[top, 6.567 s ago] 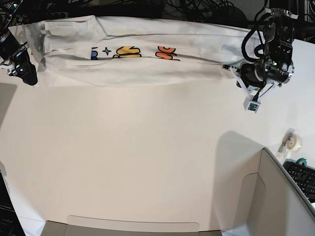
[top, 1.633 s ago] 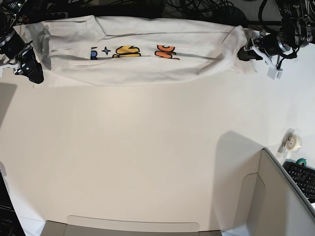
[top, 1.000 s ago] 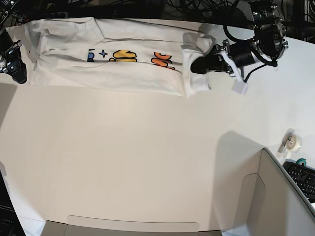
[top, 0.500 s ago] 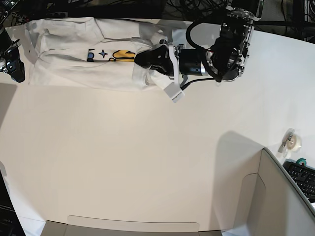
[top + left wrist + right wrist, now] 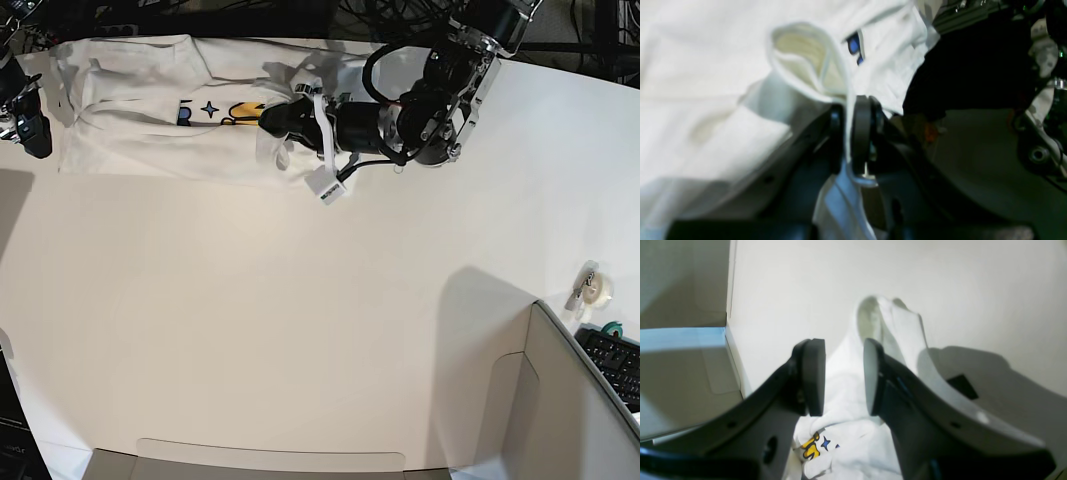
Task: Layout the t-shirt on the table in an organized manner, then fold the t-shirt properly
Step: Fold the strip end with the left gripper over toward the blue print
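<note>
From the left wrist I see my left gripper pinched tight on a thin white hem of the t-shirt, a loop of cloth standing up just past the pads. A scrap of blue print shows, but it spells nothing I can read.

From the right wrist, my right gripper stands with its jaws apart, holding nothing; the shirt lies below and beyond it, with yellow letters and a blue star too small to read.

In the base view the t-shirt lies along the far edge of the table, left of centre, its right end carried over itself. My worry: so thin a pinch could slip, or the dragged layer could bunch and skew the fold.
</note>
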`<state>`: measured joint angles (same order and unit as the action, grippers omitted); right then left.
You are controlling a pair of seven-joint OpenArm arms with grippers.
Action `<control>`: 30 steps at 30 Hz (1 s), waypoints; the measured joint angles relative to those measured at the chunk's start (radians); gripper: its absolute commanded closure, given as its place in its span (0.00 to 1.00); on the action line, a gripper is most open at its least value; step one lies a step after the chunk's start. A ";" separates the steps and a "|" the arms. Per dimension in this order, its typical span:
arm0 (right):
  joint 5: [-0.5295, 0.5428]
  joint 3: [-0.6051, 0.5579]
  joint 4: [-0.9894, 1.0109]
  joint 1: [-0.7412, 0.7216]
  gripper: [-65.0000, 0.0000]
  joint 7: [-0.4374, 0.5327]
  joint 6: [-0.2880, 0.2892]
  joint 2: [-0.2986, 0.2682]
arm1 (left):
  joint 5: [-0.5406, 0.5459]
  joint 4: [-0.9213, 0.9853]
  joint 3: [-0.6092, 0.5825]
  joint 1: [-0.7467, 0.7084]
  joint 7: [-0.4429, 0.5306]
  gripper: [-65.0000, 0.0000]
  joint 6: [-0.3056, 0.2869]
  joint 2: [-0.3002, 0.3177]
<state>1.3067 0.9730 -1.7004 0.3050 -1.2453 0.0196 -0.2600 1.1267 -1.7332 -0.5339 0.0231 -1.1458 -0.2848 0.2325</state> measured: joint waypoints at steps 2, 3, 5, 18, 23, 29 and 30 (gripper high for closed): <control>0.002 0.000 0.000 -0.001 0.70 0.001 0.000 -0.003 | 0.000 0.007 -0.006 0.008 0.002 1.00 0.000 -0.007; 0.001 0.000 0.000 0.000 0.70 0.001 0.000 -0.002 | -0.006 0.008 -0.008 0.008 0.003 1.00 0.000 -0.017; 0.000 0.000 0.000 0.000 0.70 0.000 0.000 -0.002 | -0.005 0.008 -0.013 0.008 -0.001 1.00 0.000 -0.026; 0.000 -0.003 0.000 0.000 0.70 0.000 0.000 -0.002 | -0.002 0.010 -0.013 0.040 -0.004 1.00 0.000 -0.048; 0.000 -0.005 0.000 0.000 0.70 0.000 0.000 -0.002 | -0.006 0.010 -0.013 0.045 -0.005 1.00 0.000 -0.061; 0.000 -0.005 0.000 0.000 0.70 0.000 0.000 -0.002 | -0.006 0.010 -0.013 0.046 -0.005 1.00 0.000 -0.071; 0.000 -0.005 0.000 0.000 0.70 0.000 0.000 -0.002 | -0.005 0.010 -0.013 0.046 -0.005 1.00 0.000 -0.072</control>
<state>1.3071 0.9680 -1.7004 0.3050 -1.2449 0.0193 -0.2619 1.1213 -1.7229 -0.5472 0.0692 -1.1507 -0.2848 0.1608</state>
